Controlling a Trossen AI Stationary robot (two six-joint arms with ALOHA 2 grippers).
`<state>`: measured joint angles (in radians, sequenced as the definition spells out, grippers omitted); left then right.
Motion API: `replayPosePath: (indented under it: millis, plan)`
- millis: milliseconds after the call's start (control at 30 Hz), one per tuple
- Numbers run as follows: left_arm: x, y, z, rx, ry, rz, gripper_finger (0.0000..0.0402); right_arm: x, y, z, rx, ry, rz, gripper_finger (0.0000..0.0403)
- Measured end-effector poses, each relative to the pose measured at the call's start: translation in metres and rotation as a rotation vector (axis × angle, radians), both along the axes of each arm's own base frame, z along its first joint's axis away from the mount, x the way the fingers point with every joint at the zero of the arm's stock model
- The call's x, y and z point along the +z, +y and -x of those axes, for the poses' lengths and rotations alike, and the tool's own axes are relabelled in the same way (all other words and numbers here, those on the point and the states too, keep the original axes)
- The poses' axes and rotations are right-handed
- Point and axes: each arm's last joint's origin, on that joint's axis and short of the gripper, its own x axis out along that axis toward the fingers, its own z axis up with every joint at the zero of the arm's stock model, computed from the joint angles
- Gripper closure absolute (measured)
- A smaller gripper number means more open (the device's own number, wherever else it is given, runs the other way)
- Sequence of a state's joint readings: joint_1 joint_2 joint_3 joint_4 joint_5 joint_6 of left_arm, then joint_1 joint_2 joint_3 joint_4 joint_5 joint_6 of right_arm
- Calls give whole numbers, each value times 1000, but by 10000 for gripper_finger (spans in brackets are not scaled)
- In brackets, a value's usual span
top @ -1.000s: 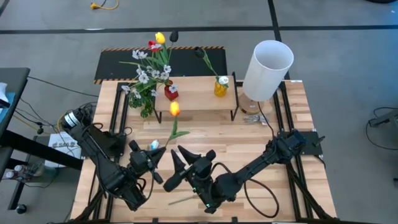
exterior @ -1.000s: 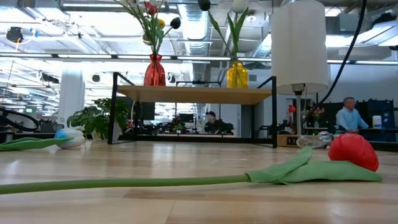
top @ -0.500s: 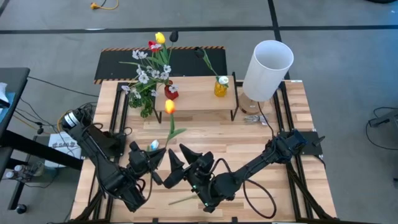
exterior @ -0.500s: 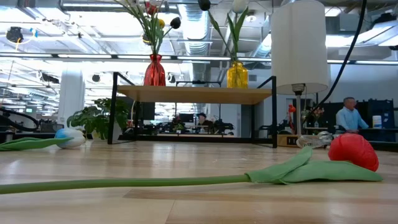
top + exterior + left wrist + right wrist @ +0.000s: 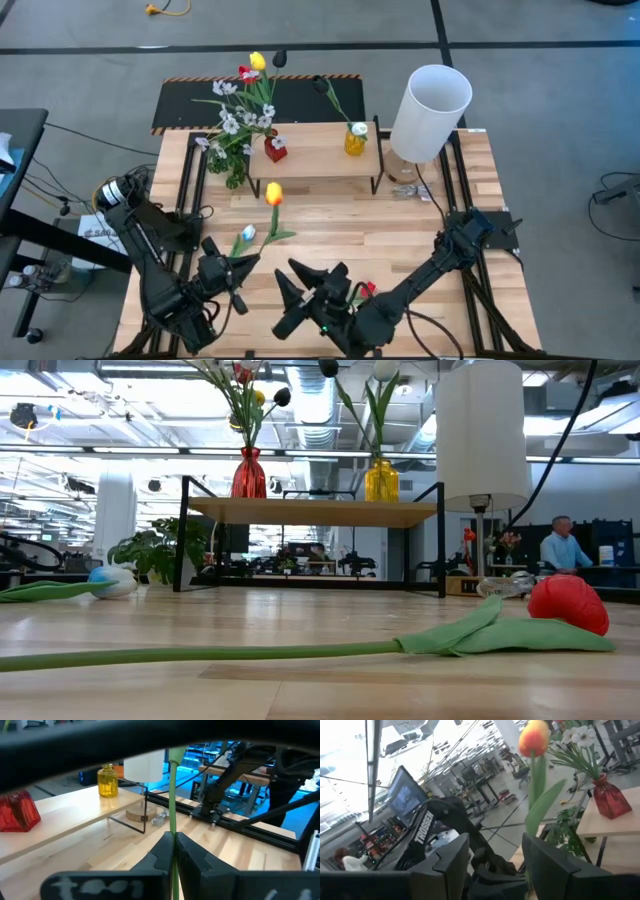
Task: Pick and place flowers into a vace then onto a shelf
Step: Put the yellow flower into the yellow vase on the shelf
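Observation:
My left gripper [image 5: 232, 268] stands at the near left of the table, shut on the green stem of an orange tulip [image 5: 273, 193], whose head points toward the shelf [image 5: 318, 158]. My right gripper [image 5: 292, 298] is beside it toward the near edge, open, with nothing between its fingers [image 5: 495, 865]. It looks at the orange tulip [image 5: 535, 736]. A red tulip [image 5: 568, 603] lies flat on the table by the right arm. A white tulip [image 5: 247, 232] lies near the left gripper. On the shelf stand a red vase [image 5: 275, 150] and a yellow vase [image 5: 355, 139], both with flowers. My left gripper pinches the tulip's stem [image 5: 173, 831] between its two fingers, well below the head. The fingers lie across the stem. The tulip is lifted clear of the table, its stem running from the fingers toward the shelf, with its leaf [image 5: 280, 236] hanging free.
A lamp with a white shade [image 5: 431, 98] stands at the shelf's right end. A green leaf sprig [image 5: 237, 172] sits by the shelf's left legs. Black rails [image 5: 455, 180] run along the table's sides. Bare boards lie between the shelf and the grippers.
My left gripper has gone toward the table's left and near edges with the orange tulip, whose head has come away from the shelf. My right gripper has drawn back toward the near edge, away from the stem; the red tulip's head now shows beside its arm.

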<state>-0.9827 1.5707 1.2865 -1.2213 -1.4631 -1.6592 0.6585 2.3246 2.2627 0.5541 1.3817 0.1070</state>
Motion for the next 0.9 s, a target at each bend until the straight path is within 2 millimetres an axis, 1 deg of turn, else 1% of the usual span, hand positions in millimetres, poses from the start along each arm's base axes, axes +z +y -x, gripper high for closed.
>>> replayPosePath:
  millis: [67, 133, 267, 367, 433, 500, 667, 800, 900]
  plan:
    - [0, -2, 1, -7, -3, 5, 401, -1, 1, 0, 0, 11, 8, 231]
    - [0, -4, 3, -17, -7, 15, 401, -5, 0, -3, -2, 48, 30, 233]
    - [0, -11, 11, -56, -13, 27, 401, -25, 4, -9, 65, 124, 61, 234]
    - [1, -17, 19, -91, -11, 28, 401, -35, 15, -1, 104, 180, 70, 234]
    - [1, -19, 23, -109, -9, 30, 401, -39, 17, 2, 106, 180, 38, 235]
    - [1, -21, 25, -118, -16, 40, 401, -43, 11, -2, 113, 170, -2, 237]
    - [0, -25, 23, -127, 4, 42, 401, -50, -17, -27, 186, 178, -44, 242]
    - [0, -29, 22, -139, 23, 52, 401, -53, -24, -33, 176, 198, -27, 245]
    - [0, -28, 22, -136, 19, 48, 401, -52, -24, -33, 175, 203, -11, 248]
